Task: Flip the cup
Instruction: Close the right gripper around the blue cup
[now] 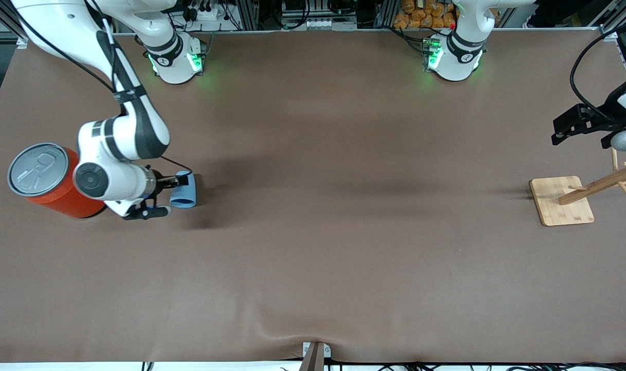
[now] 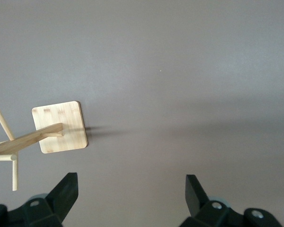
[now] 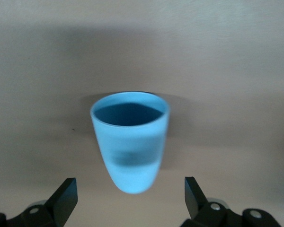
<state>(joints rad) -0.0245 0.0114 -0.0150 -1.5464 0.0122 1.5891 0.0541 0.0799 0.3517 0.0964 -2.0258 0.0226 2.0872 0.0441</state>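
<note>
The light-blue cup lies on its side on the brown table, beside the orange can, toward the right arm's end. Its darker mouth can be seen from my right gripper. That gripper is still well above the cup, open, with its fingertips wide on either side and not touching it. In the right wrist view the cup fills the middle. My left gripper waits open over the table at the left arm's end, and in its own wrist view nothing shows between its fingers.
A big orange can with a grey pull-tab lid stands close by the right wrist. A wooden peg stand on a square base sits under the left gripper, also seen in the left wrist view. The table cloth bulges at its near edge.
</note>
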